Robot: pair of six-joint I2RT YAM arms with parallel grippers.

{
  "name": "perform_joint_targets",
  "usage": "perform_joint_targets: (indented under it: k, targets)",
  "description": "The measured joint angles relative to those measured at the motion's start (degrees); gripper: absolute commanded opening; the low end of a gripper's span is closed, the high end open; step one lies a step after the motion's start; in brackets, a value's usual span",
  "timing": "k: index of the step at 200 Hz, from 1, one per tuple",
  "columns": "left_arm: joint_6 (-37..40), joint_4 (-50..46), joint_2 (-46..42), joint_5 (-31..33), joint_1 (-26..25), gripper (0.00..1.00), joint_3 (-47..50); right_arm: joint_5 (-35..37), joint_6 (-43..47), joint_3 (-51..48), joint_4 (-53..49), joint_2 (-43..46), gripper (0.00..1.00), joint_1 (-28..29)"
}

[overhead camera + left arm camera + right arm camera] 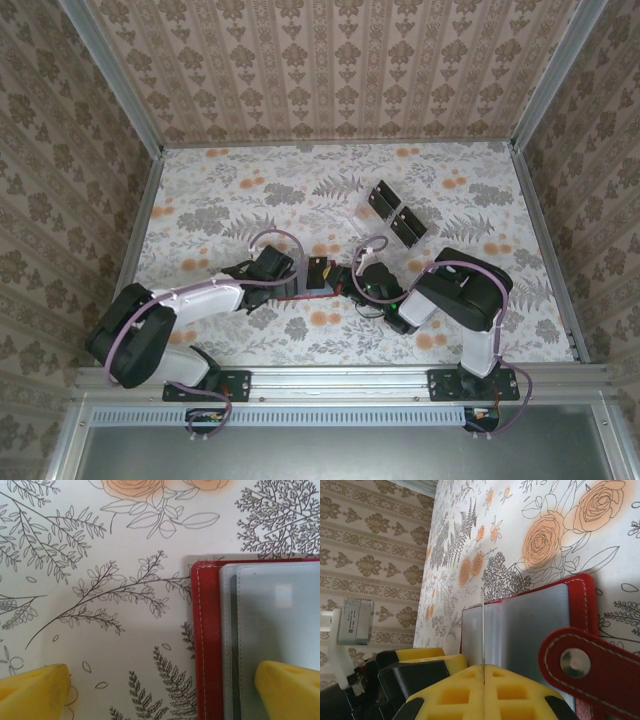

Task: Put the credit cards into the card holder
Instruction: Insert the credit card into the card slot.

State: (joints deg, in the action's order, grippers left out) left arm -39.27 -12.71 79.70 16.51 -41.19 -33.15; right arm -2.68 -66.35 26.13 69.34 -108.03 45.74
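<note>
Red card holder [207, 645] lying open on the floral worktop [250, 190], between my two tools.
My right tool [484, 680] is clenched on one credit card [483, 625], edge-on over the grey pockets beside the snap tab [592, 667]. My left tool [161, 690] is released wide, one finger [287, 690] over a pocket. Two more credit cards [397, 213] lie close together. The label on the grey box [355, 621] is unreadable.

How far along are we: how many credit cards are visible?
3: one credit card edge-on between the right fingers; two more farther out on the table; others may be hidden.
</note>
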Motion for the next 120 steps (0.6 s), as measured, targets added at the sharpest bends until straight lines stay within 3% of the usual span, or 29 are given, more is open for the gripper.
perform_joint_targets:
  k: [120]
  targets:
    - [-2.51,0.24,-0.7,0.76,0.04,1.0,0.72,0.46,0.15,1.55,2.86,-5.25,0.0,-0.5]
